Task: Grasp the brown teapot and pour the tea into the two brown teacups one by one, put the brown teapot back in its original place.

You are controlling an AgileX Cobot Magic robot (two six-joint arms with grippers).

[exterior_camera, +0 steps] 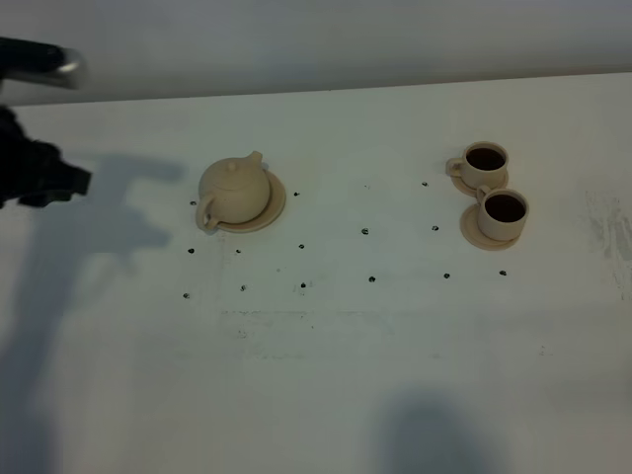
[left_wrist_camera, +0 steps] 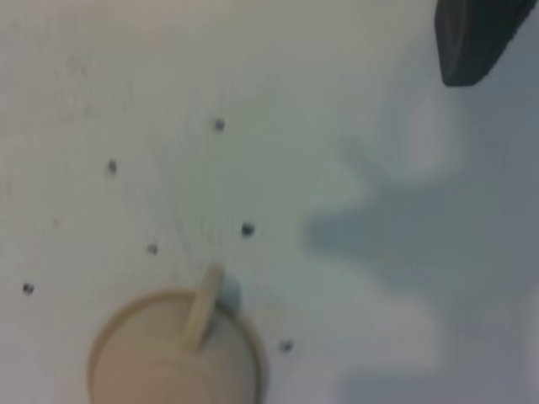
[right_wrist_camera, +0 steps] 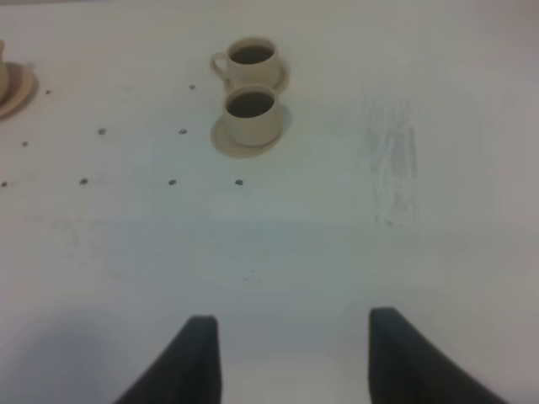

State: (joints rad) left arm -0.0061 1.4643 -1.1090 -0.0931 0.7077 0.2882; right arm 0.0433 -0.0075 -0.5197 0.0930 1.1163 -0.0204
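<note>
The brown teapot (exterior_camera: 235,191) stands upright on its wide saucer (exterior_camera: 274,205), the original place, left of centre, with its handle toward the table's front-left. From above, the left wrist view shows the teapot (left_wrist_camera: 160,370) and its loop handle (left_wrist_camera: 202,310). Both brown teacups (exterior_camera: 486,162) (exterior_camera: 505,212) sit on small saucers at the right and hold dark tea. My left gripper (exterior_camera: 54,181) hangs open at the far left, apart from the teapot; one dark finger (left_wrist_camera: 472,38) shows. My right gripper (right_wrist_camera: 290,362) is open and empty, well short of the teacups (right_wrist_camera: 251,59) (right_wrist_camera: 251,114).
Small dark dots (exterior_camera: 364,231) mark the white table (exterior_camera: 326,375) between the teapot and the cups. A scuffed patch (exterior_camera: 607,232) lies near the right edge. Arm shadows fall on the left and at the front.
</note>
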